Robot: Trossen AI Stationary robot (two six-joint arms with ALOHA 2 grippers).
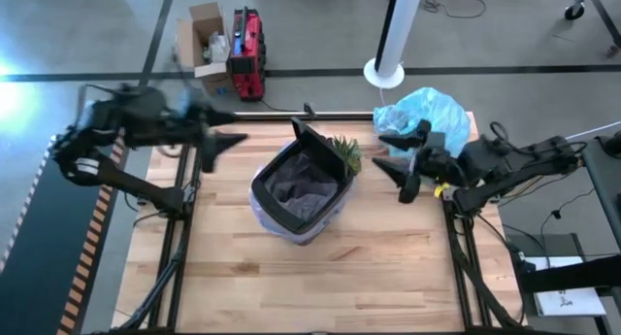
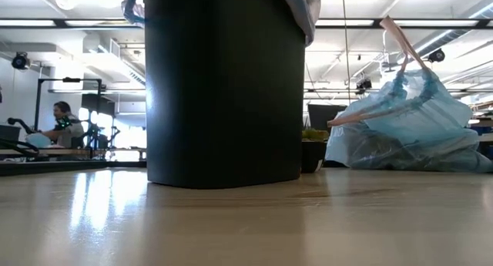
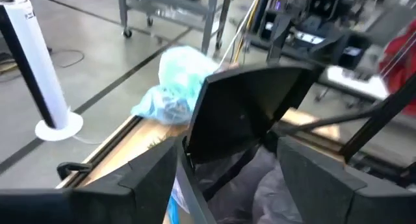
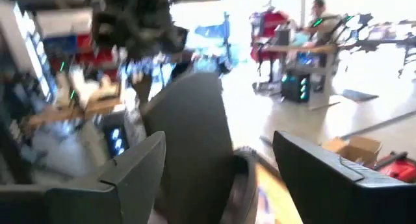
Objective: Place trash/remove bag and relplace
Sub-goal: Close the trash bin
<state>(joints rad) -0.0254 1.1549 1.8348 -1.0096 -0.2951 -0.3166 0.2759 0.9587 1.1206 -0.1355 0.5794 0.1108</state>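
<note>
Overhead view: black bin (image 1: 303, 184) at table (image 1: 320, 286) centre, its flip lid (image 1: 320, 146) tipped up at the far rim, a greyish-lilac liner (image 1: 291, 184) fitted inside and folded over the edge. Small green potted plant (image 1: 346, 152) touching the bin's far right side. Light blue-teal bag (image 1: 432, 112), full and knotted, at the far right corner of the table. My left gripper (image 1: 221, 141) hangs off the bin's far left, fingers spread, holding nothing. My right gripper (image 1: 400, 165) sits between the plant and the teal bag, fingers likewise spread and empty. No loose trash visible on the table.

Table-height view: bin wall (image 2: 223, 89) fills the middle; liner edge (image 2: 300, 8) drapes over the rim. Teal bag (image 2: 412, 123) rests on the table to the right, pink drawstring (image 2: 404, 42) sticking up. Person seated at a distant desk (image 2: 63, 123).

Left wrist view: my two fingers (image 3: 140, 182) apart, the raised lid (image 3: 250, 110) and liner between them, teal bag (image 3: 179, 81) beyond.

Right wrist view: fingers (image 4: 140, 165) apart, lid (image 4: 192, 139) ahead; blurred.

Risks, as I judge them: the right arm swinging wide could nudge the full bag off the table edge or tip the plant; either finger catching the lid could drag the liner loose.
</note>
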